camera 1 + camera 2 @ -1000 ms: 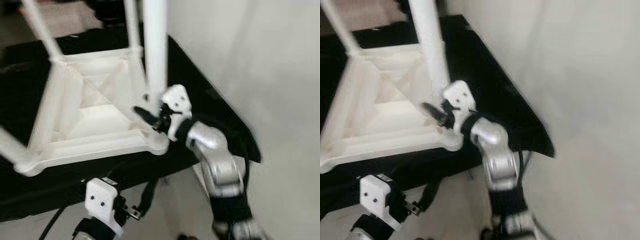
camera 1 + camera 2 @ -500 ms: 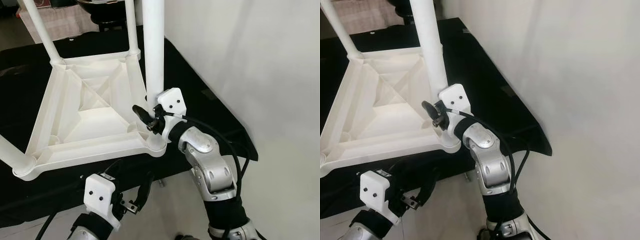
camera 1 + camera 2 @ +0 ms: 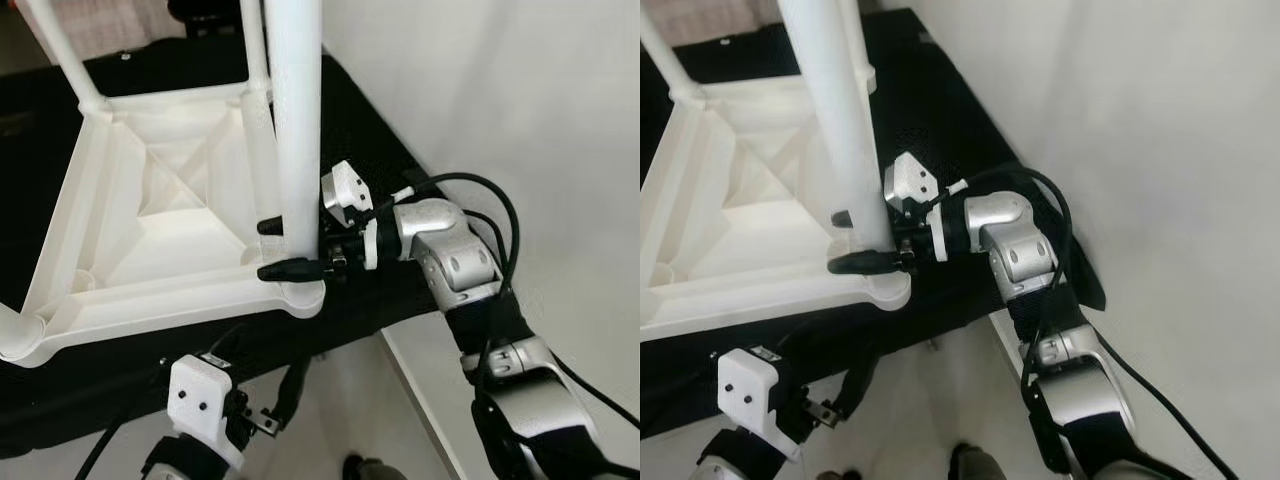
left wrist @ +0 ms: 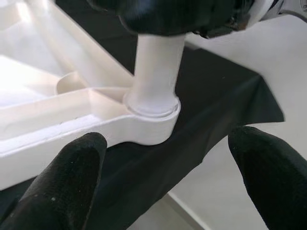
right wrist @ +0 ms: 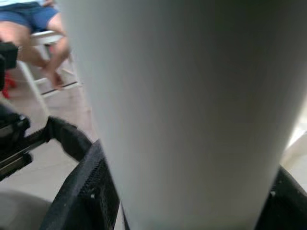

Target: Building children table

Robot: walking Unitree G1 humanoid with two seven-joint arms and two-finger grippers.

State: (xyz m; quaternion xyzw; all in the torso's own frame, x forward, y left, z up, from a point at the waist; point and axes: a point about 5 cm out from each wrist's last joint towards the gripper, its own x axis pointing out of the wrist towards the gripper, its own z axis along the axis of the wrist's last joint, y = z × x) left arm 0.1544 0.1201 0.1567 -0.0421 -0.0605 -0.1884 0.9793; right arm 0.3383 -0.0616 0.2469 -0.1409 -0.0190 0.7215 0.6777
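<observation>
- Right gripper (image 3: 285, 248): fingers clamped either side of the white leg (image 3: 294, 120), just above its corner socket in the upturned tabletop (image 3: 150, 250).
- Left gripper (image 4: 168, 177): fingers spread, holding nothing, in front of the black-covered table's near edge.

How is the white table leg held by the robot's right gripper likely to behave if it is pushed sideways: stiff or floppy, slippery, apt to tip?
The white table leg looks like a thick, smooth plastic tube, so probably stiff but somewhat slippery between the right gripper fingers. It stands upright in the corner socket of the upturned tabletop, so it likely resists tipping, though how firmly it is seated cannot be told.
</observation>
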